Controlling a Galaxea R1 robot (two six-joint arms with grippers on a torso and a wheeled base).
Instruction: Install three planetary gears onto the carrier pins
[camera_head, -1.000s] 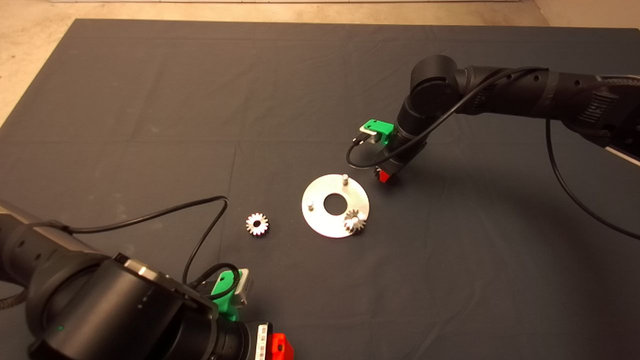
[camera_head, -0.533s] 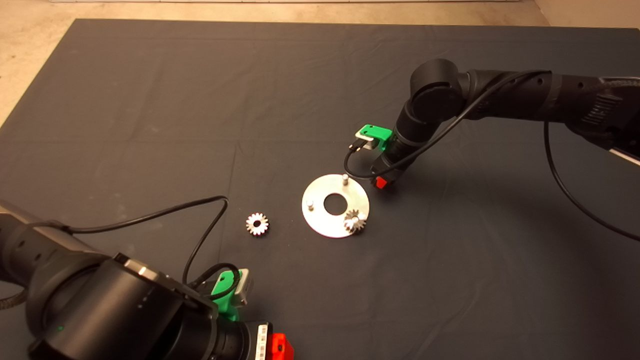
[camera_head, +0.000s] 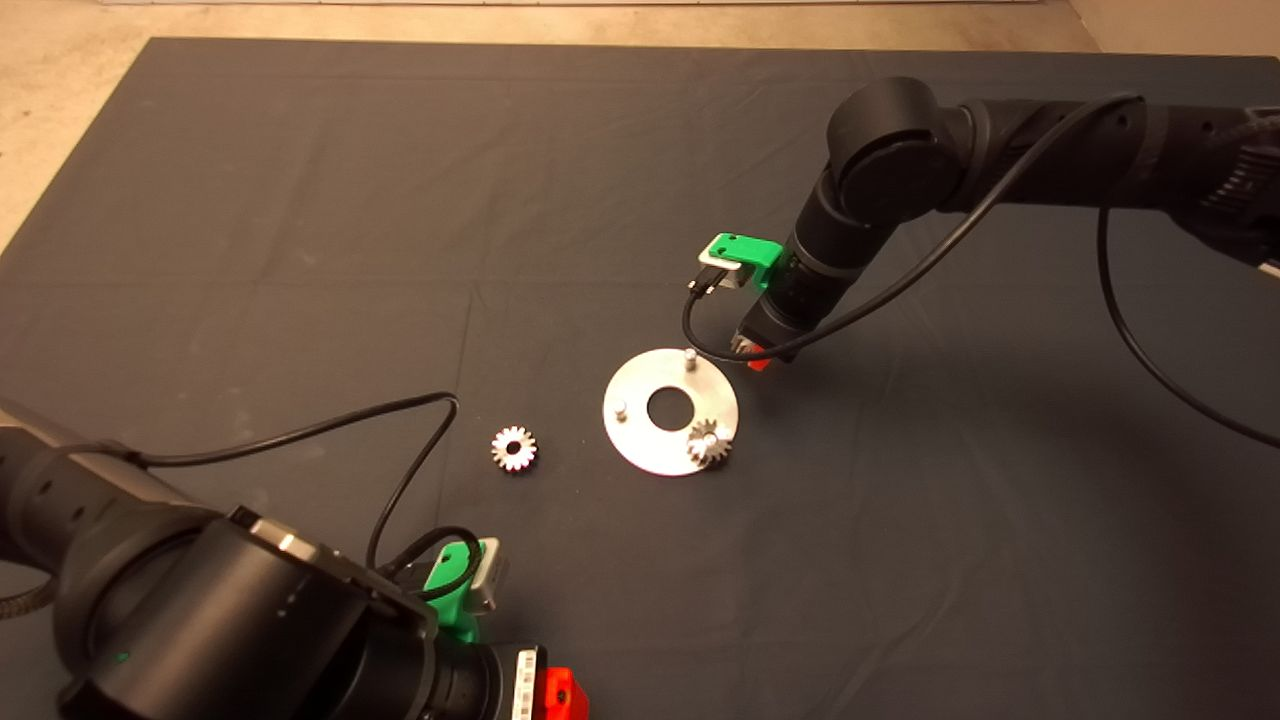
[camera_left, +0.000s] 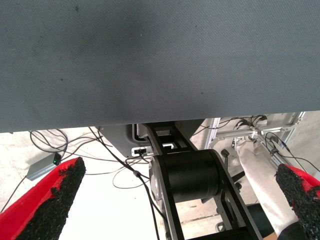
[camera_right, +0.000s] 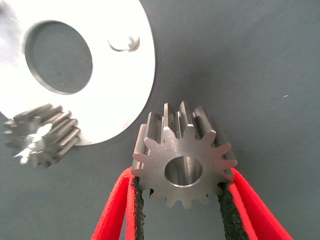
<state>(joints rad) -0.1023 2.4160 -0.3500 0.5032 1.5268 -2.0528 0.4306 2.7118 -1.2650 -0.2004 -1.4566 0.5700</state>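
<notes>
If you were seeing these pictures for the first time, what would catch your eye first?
The shiny silver disc mid-mat stands out, with one gear already seated on a pin and two pins bare. Just beyond its far edge, the right tool grips a second gear by its teeth. A third gear lies loose on the mat beside the disc.

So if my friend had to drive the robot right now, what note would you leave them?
Right gripper: shut on a gear, hovering beside the silver disc, next to the far pin.
Left gripper: open, holding nothing, parked at the near left edge of the mat.
Done: one gear sits on the near right pin.
Left: put the held gear on a bare pin. The far pin is closest; the other bare pin is on the disc's left side. Then fetch the loose gear lying on the mat left of the disc and fit it too.
</notes>
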